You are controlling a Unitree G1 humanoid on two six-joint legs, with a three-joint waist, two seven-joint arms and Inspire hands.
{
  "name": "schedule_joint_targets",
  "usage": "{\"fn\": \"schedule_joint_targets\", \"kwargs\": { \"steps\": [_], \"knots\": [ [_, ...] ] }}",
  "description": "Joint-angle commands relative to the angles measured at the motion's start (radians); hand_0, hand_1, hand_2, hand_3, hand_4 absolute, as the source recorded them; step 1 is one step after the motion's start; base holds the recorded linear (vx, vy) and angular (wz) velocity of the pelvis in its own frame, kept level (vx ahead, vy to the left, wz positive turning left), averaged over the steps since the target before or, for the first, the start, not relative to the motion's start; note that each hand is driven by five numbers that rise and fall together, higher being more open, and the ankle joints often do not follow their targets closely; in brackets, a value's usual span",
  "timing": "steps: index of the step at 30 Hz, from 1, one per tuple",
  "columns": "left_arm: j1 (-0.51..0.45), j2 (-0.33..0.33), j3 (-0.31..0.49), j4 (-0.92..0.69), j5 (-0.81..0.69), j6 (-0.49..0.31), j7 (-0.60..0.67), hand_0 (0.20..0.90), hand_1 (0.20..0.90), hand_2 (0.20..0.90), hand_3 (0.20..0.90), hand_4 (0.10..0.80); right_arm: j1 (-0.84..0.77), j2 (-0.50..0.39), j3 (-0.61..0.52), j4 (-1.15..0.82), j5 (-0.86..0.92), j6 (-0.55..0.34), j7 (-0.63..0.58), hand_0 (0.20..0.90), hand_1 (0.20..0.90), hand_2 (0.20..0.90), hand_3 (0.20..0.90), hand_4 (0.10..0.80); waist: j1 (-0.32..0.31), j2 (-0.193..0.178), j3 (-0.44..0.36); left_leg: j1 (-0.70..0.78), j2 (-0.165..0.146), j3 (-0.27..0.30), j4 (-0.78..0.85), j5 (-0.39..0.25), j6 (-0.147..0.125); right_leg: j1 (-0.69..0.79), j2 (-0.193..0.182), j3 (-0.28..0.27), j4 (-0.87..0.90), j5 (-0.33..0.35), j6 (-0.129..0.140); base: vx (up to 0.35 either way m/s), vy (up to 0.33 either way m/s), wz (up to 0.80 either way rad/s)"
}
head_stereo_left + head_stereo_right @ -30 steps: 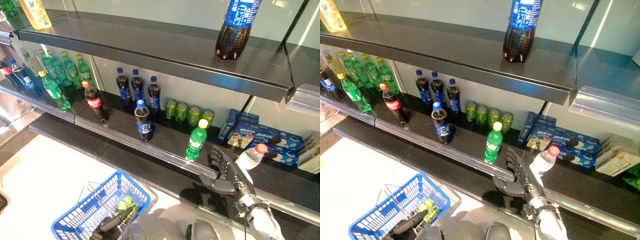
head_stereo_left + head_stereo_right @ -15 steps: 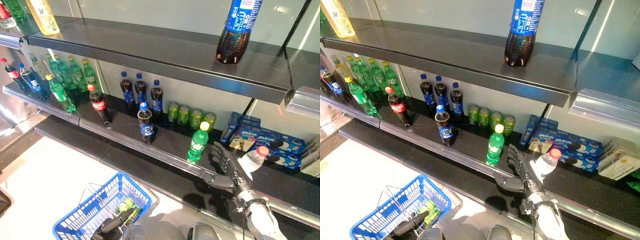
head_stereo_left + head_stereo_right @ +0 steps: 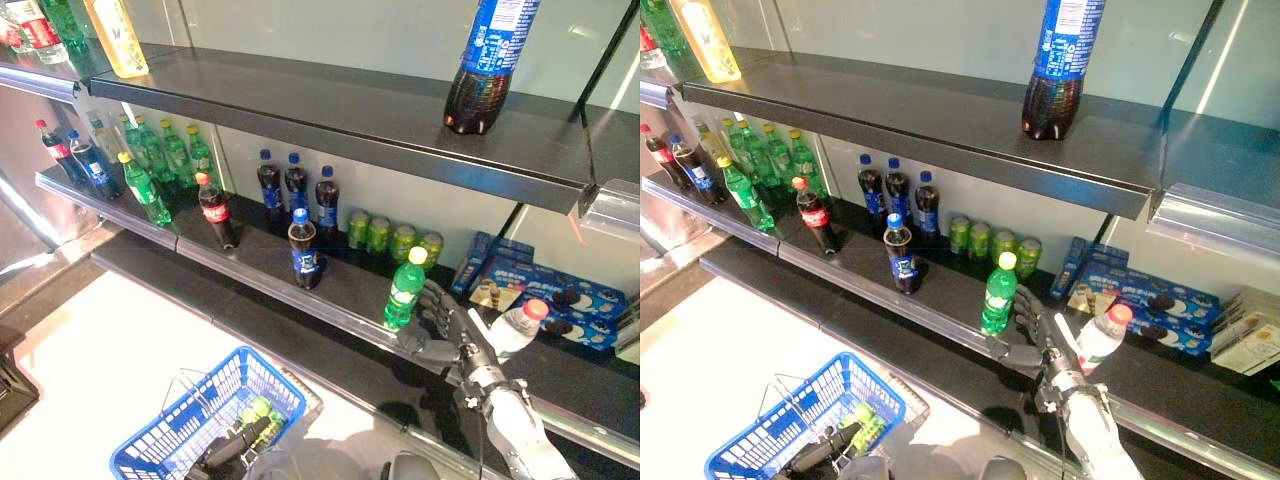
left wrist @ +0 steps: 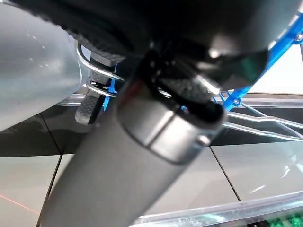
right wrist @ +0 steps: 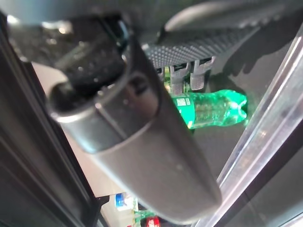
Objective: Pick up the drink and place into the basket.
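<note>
1. Green drink bottle stands upright on the lower shelf
2. Right hand, fingers spread open, sits just beside it
3. Left hand grips the blue basket handle

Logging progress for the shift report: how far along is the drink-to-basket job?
Done: green items already lie in the blue basket, whose handle the left hand holds. In hand: the right hand, fingers open, is beside the green bottle on the shelf, not gripping. Left: grasp, lift, place in basket.
</note>
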Motion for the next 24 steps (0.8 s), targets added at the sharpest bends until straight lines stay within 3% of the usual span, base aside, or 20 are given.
{"fn": "schedule_joint_targets", "kwargs": {
  "steps": [1,24],
  "knots": [
    [0.097,-0.026,-0.122,-0.044,0.137,0.071,-0.131,0.300,0.300,0.300,0.200,0.100,-0.173,0.030,-0.042,-0.015,0.000,-0.061,-0.047,0.900,0.900,0.900,0.900,0.800,0.032,-0.017,-0.002,-0.008,0.008,0.014,0.070,0.181,0.031,0.041,-0.001,0.006,-0.111,0.193,0.055,0.035,0.011,0.12],
    [0.077,-0.015,-0.143,-0.024,0.182,0.102,-0.139,0.300,0.300,0.300,0.200,0.100,-0.393,0.051,-0.057,0.210,0.032,0.014,-0.129,0.900,0.900,0.900,0.900,0.800,0.075,-0.005,-0.010,0.009,-0.013,-0.005,0.078,0.154,0.035,0.071,-0.008,-0.021,-0.103,0.181,0.042,0.011,0.003,0.03]
  ]
}}
